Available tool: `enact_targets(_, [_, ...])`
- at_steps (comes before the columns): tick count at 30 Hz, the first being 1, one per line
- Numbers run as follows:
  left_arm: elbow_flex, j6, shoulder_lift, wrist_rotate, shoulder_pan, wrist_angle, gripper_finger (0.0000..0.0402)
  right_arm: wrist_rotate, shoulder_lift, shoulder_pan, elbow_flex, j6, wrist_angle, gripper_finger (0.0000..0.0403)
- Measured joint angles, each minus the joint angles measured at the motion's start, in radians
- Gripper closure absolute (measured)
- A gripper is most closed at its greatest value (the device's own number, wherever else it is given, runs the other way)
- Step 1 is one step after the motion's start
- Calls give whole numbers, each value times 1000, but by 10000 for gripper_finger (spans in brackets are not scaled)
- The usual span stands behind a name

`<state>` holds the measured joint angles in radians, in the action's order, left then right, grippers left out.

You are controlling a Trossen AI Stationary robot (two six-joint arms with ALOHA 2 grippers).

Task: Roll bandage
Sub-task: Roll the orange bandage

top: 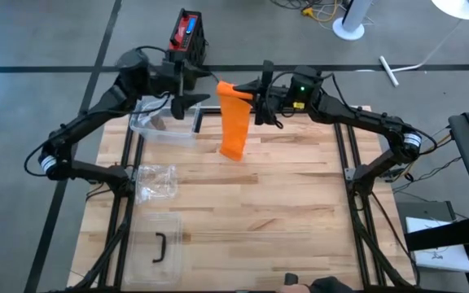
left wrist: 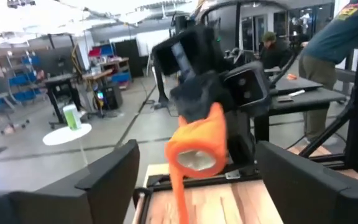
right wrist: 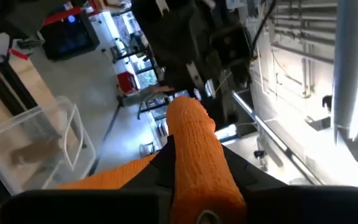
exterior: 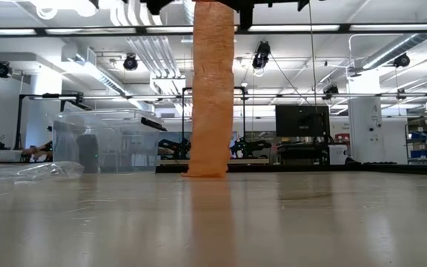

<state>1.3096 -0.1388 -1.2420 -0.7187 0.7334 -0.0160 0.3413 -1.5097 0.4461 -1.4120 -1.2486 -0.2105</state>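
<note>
The orange fabric bandage roll (right wrist: 197, 168) sits clamped in the right gripper (top: 255, 102), its loose tail hanging to the pale wooden table (top: 283, 203). The left gripper (top: 187, 104), fingers apart, is just beside it. A workshop lies beyond.

Orange bandage (top: 234, 122), clear plastic bin (top: 163, 122), pale striped wooden table (top: 283, 212).
</note>
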Motion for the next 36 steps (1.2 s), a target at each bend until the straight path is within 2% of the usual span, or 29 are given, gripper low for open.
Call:
enact_targets(7, [1,-1,-60,-54,-31,65,68,-2,0,-4,1,-36,0,353])
enact_targets(12, [1,10,-86,-51,-35,113,81,-2,0,-3,1,-39,2,352])
enact_targets(18, [2,97,-137,-58,-40,147,96,-2,0,-3,1,-55,9,350])
enact_targets(26, [2,114,-171,-85,-48,176,113,-2,-1,-3,1,-81,45,350])
enact_targets(31, [2,115,-178,-86,-48,181,149,-1,-1,-9,1,-81,45,346])
enact_targets(36, [2,122,-178,-95,-48,180,229,-2,-10,-13,1,-81,44,349])
